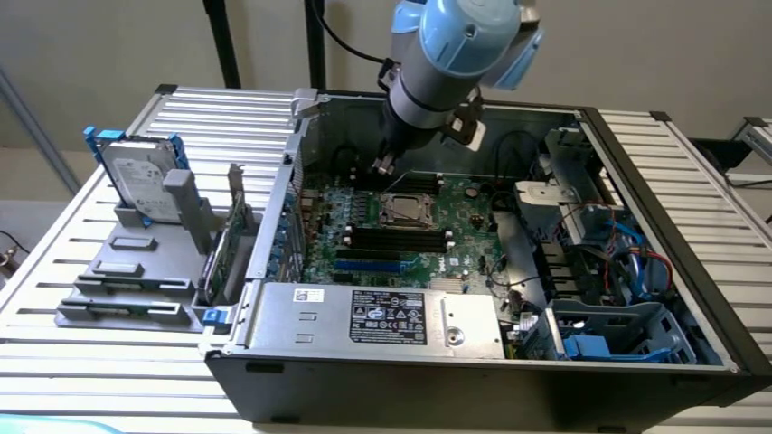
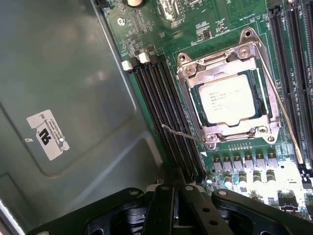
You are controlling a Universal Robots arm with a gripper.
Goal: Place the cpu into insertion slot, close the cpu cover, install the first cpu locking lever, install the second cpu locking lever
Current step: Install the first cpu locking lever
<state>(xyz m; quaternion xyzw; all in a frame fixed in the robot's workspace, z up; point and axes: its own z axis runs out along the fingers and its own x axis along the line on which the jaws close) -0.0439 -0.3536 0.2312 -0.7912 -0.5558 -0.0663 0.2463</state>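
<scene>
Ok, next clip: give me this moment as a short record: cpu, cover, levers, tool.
cpu: lying flat, metal top showing through the cover's window
cpu cover: down over the cpu
first lever: thin wire rod lying along one side of the cover
second lever: wire end poking out toward the memory slots; cannot tell if latched
tool: shut, holding nothing, hovering over the green board

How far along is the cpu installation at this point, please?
Done: the cpu sits in the insertion slot, with the cpu cover flat over it. In hand: nothing; the gripper is shut and empty above the memory slots. Left: the locking levers; one lever lies along the cover's side, the other lever juts over the memory slots, and whether either is latched cannot be told.
</scene>
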